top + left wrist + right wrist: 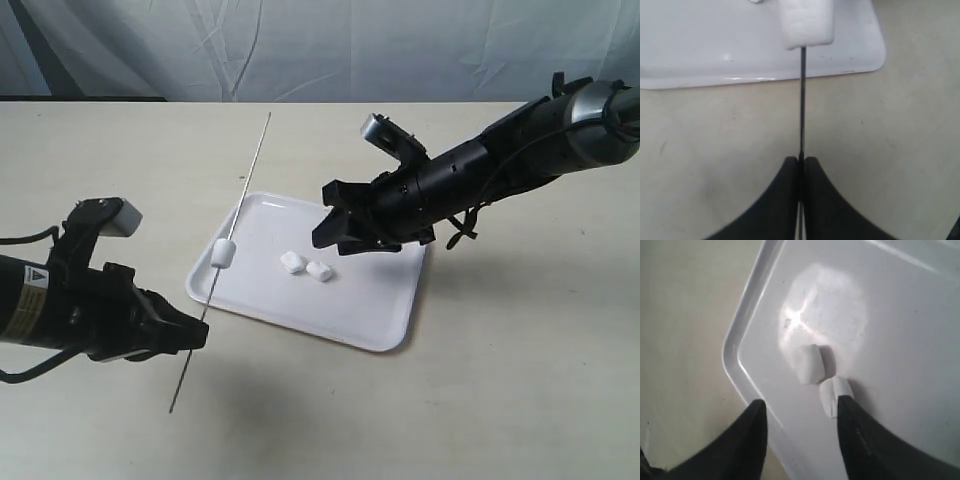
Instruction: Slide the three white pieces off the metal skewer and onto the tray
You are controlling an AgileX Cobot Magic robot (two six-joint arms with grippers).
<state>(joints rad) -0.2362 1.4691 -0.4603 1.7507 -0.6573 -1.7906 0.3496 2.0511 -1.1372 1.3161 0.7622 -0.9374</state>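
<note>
– How far along is it, you think?
– Two white pieces (292,262) lie loose on the tray (360,300), touching each other near its middle. The third piece (222,253) sits on the skewer (248,180), just inside the tray's left edge.
– Who holds the skewer?
– The left gripper (195,335). Its fingers are pressed together on the thin rod near the low end, out over the table (500,400). The rod rises slanting across the tray.
– And the right gripper (335,235)?
– It hangs spread above the two loose pieces and holds nothing.
– So the last piece is the step in hand?
– I think so. The right one must cross to that piece and pinch it softly. Then the piece must come off the free end, while the left keeps the rod steady over the tray.
</note>
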